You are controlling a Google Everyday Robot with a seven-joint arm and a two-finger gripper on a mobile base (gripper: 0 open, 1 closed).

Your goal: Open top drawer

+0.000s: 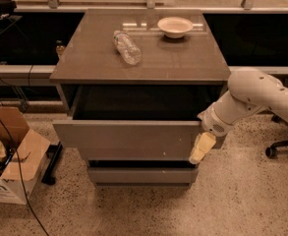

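You see the matte grey, flat top drawer (129,139) standing open. The cream gripper (202,149) hangs at its right end; apart or together, you cannot tell.

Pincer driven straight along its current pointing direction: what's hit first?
The pincer, at the right end of the top drawer, points down and slightly left. Probably the floor first; the lower drawer front looks set further back, but depth is unclear.
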